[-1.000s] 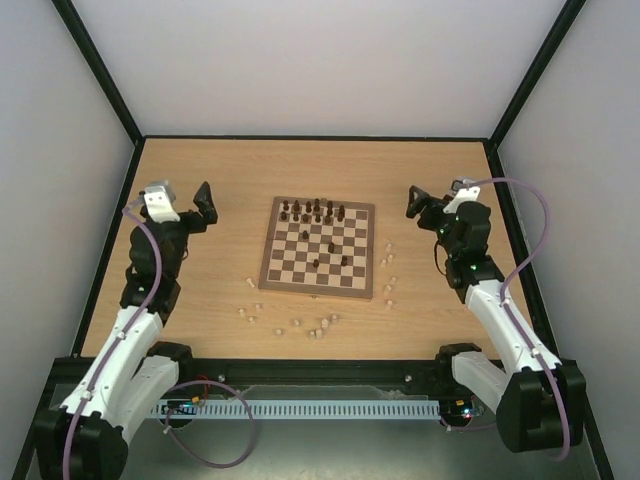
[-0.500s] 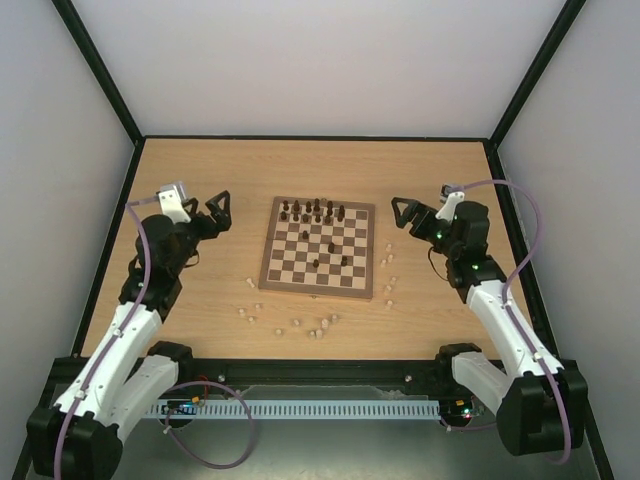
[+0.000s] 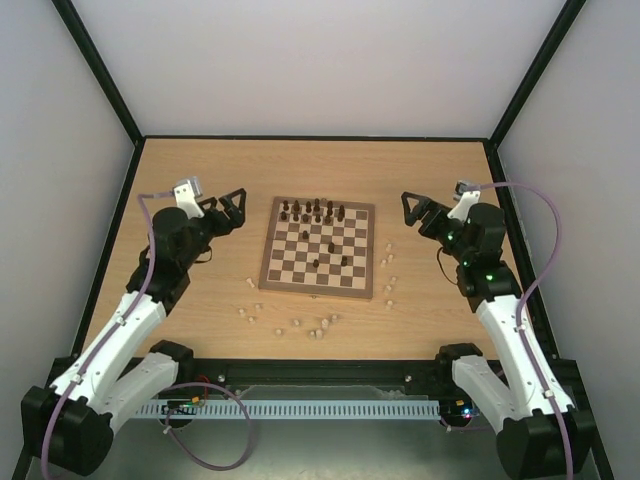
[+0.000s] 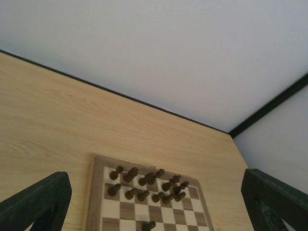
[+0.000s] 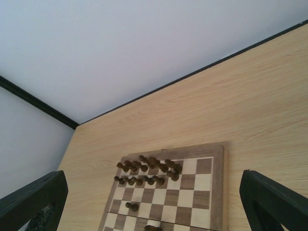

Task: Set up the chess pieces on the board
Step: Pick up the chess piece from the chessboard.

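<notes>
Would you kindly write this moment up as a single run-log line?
left gripper: open, empty | right gripper: open, empty | board: dark pieces only, mostly far rows | pale pieces: loose on table

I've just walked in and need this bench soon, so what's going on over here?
A chess set-up is partway done, and nothing is being handled right now. The left pincer and the right pincer are both open and empty, one on each side of the board. Most dark pieces crowd its far rows, with a few standing nearer mid-board. The pale pieces lie scattered on the table, off the board's near and right edges.
</notes>
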